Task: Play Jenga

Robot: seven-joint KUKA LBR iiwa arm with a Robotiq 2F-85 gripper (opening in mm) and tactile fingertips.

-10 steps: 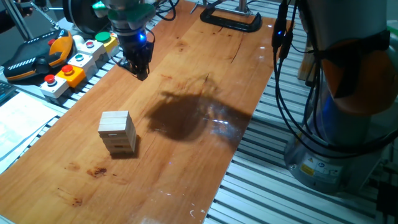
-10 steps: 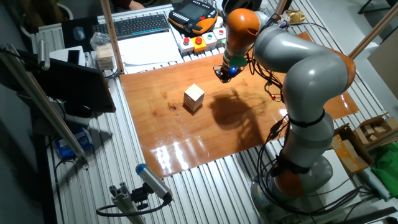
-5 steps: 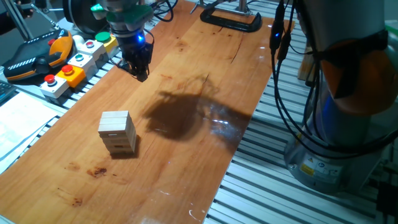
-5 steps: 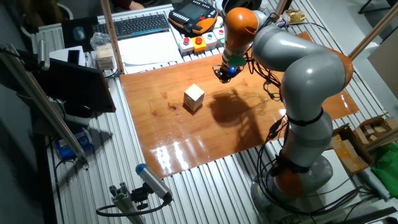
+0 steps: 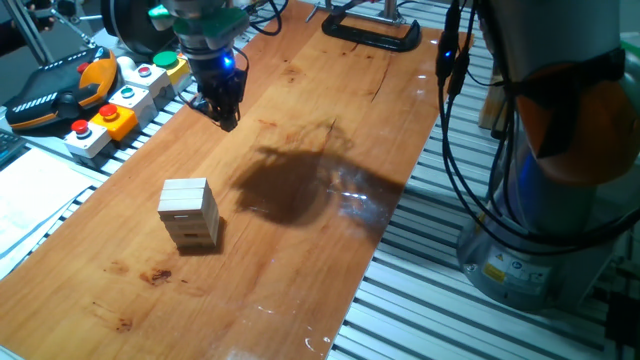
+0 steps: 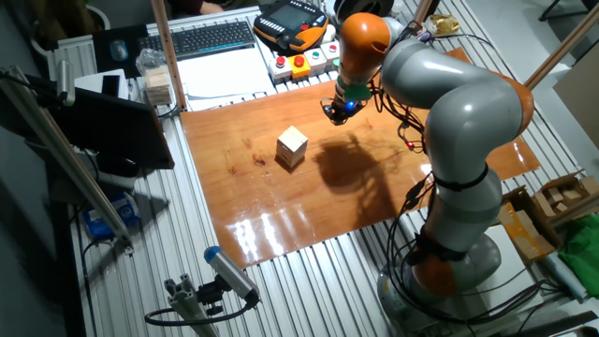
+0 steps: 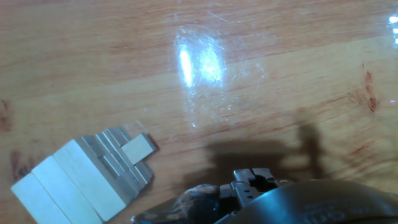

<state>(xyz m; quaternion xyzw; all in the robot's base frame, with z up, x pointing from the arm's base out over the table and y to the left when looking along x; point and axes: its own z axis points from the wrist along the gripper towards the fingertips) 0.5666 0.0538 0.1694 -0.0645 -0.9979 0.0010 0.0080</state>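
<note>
The Jenga tower (image 5: pixel 188 212) is a small stack of pale wooden blocks on the wooden table (image 5: pixel 300 260). It also appears in the other fixed view (image 6: pixel 292 147). From the hand view the Jenga tower (image 7: pixel 81 177) lies at the lower left, with one block (image 7: pixel 138 148) sticking out of its side. My gripper (image 5: pixel 226 115) hangs above the table well behind the tower, apart from it. Its dark fingers look pressed together with nothing between them. The gripper (image 6: pixel 339 114) sits to the right of the tower there, and its tips (image 7: pixel 252 178) just show at the bottom edge.
Grey button boxes (image 5: pixel 110 110) and an orange teach pendant (image 5: pixel 60 90) line the table's left edge. A black clamp (image 5: pixel 370 35) grips the far end. The arm's base (image 6: pixel 449 262) and cables stand off the right side. A keyboard (image 6: pixel 211 37) lies beyond the table.
</note>
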